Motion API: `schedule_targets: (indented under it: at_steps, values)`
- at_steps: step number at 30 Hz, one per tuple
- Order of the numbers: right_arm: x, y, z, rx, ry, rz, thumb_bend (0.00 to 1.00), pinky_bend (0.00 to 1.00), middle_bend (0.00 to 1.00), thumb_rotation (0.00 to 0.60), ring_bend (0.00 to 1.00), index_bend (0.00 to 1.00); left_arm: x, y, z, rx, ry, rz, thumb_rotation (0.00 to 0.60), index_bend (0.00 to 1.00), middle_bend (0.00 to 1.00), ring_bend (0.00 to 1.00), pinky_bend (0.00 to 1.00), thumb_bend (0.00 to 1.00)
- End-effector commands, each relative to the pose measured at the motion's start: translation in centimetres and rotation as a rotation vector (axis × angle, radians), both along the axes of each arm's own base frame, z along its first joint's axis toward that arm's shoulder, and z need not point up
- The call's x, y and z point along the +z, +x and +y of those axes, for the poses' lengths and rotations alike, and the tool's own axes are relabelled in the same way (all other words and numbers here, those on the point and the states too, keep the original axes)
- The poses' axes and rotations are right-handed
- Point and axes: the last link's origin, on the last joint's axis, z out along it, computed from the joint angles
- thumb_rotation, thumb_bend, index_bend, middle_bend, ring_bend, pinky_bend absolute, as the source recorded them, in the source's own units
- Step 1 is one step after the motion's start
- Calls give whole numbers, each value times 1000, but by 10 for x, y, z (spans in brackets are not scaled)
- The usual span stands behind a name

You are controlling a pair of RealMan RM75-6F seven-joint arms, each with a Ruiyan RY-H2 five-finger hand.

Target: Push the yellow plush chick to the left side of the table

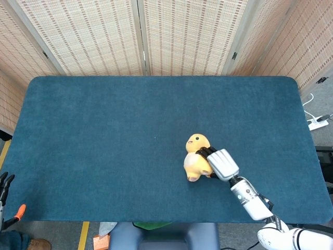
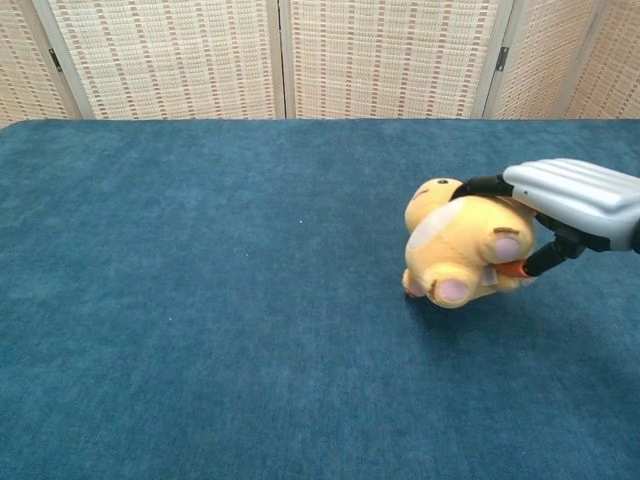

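Observation:
The yellow plush chick (image 1: 194, 159) lies tipped on its side right of the table's middle, its feet toward the front edge; the chest view shows the chick (image 2: 452, 247) rolled leftward. My right hand (image 1: 221, 163) presses against its right side, black fingers (image 2: 480, 186) lying over the top of the body and an orange thumb tip under it. The right hand (image 2: 572, 198) is closed and holds the chick. My left hand (image 1: 4, 188) hangs off the table's front left corner, fingers apart, holding nothing.
The blue felt table (image 1: 104, 130) stretches wide to the left of the chick. Woven screens (image 1: 104, 36) stand behind the far edge. A white power strip (image 1: 317, 124) lies on the floor at the right.

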Motion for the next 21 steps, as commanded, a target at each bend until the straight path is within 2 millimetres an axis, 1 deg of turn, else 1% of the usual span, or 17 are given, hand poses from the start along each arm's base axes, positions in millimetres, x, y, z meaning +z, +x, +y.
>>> schedule_targets:
  at_steps: [1,5,6,9,12,13,14,16,17,18,19,20,21]
  values:
    - [-12,44,19,147,16,-100,723,857,780,600,646,743,0,0,0,2,0,-5,600,0,0,0,147,340]
    - [-40,86,28,246,58,-112,707,857,776,600,644,743,3,-2,-1,3,4,-14,600,0,0,0,146,340]
    - [-51,98,29,267,70,-112,702,857,774,600,643,743,4,-2,-2,1,6,-18,600,0,0,0,146,340]
    - [-78,123,32,300,88,-110,693,857,770,600,639,742,7,-3,-3,-2,11,-32,600,0,0,0,146,340]
    - [-104,140,31,316,90,-77,679,853,765,600,633,743,11,-5,-5,-3,20,-46,600,0,0,0,147,340]
    - [-111,143,30,313,90,-65,666,841,759,600,627,741,13,-5,-5,-2,20,-50,600,0,0,0,147,340]
    - [-118,145,30,311,92,-53,644,820,746,600,619,710,14,-6,-6,-1,21,-55,600,0,0,0,147,339]
    - [-131,147,30,305,97,-19,597,760,691,600,584,588,14,-8,-7,2,23,-64,600,0,0,0,146,339]
    - [-136,146,30,301,105,-1,566,701,627,600,534,456,15,-8,-7,-1,25,-68,600,0,0,0,146,339]
    - [-142,144,30,281,125,17,527,597,516,600,439,270,16,-9,-8,-5,26,-73,600,0,0,0,146,339]
    - [-146,142,31,262,143,28,505,529,438,600,372,168,16,-9,-8,-7,27,-75,600,0,0,0,147,339]
    - [-148,141,31,242,165,39,471,427,302,600,259,56,19,-8,-9,-15,32,-78,600,0,0,0,147,339]
    - [-149,140,31,228,180,46,432,326,145,600,127,2,19,-7,-9,-20,29,-80,600,0,0,0,147,339]
